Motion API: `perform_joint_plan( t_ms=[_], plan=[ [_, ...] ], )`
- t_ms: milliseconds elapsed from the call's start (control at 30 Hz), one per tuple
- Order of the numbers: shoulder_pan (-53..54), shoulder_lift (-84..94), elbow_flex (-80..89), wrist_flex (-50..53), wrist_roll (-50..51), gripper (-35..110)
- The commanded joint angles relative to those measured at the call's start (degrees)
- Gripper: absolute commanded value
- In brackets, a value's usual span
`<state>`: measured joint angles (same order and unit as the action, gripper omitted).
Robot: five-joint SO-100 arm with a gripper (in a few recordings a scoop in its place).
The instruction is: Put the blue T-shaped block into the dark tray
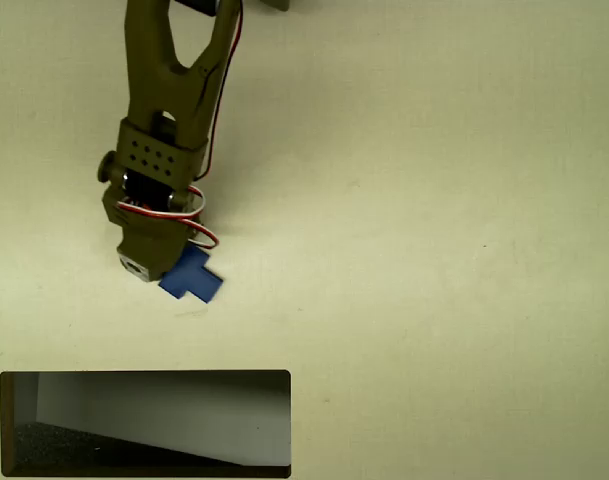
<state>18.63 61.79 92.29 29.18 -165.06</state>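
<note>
Overhead: claw [156,262] left of ctr, over blue T-shaped block [192,277]; grip state can't tell, fingers hidden. Dark tray [144,376] lower left on table [434,250].

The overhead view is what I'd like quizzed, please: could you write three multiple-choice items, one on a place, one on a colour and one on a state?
1. Where does the dark tray lie in the overhead view?
A. top right corner
B. bottom left
C. centre

2. What colour is the T-shaped block?
A. red
B. yellow
C. blue

3. Where is the block now?
A. on the table, outside the tray, partly under the arm's end
B. on the tray's floor
C. balanced on the tray's rim

Answers:
1 B, the tray sits along the lower edge at the picture's left.
2 C, its visible surface is solid blue.
3 A, it shows above the tray with bare table between them; the arm's olive body hides the gripper's fingers, so any grasp cannot be judged.
</note>
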Motion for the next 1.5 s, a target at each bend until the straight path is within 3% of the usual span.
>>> perform_joint_plan(
  t_ms=[0, 267, 400, 533, 633, 667, 700, 833, 933, 1067, 1133, 1467],
  plan=[
    [-1.4, -1.9, -3.5, -0.2, 3.3, 0],
    [-4.7, -7.5, -10.2, -2.2, 9.3, 0],
    [-4.5, -5.8, -14.3, -9.2, 16.0, 0],
    [-6.3, -2.1, -32.2, -6.4, 44.0, 0],
    [-11.9, 1.3, -37.3, -6.6, 78.8, 0],
    [-13.8, 2.2, -38.1, -1.8, 89.9, 0],
    [-15.3, 2.2, -39.7, 8.8, 94.8, 0],
    [-20.9, 7.2, -24.5, 32.8, 90.4, 0],
    [-22.7, 7.0, -22.8, 51.0, 86.1, 0],
    [-21.5, 4.1, -24.3, 66.7, 79.9, 0],
    [-19.6, 1.1, -29.2, 70.4, 76.9, 0],
    [-13.7, -20.1, -59.1, 70.1, 69.3, 0]
  ],
)
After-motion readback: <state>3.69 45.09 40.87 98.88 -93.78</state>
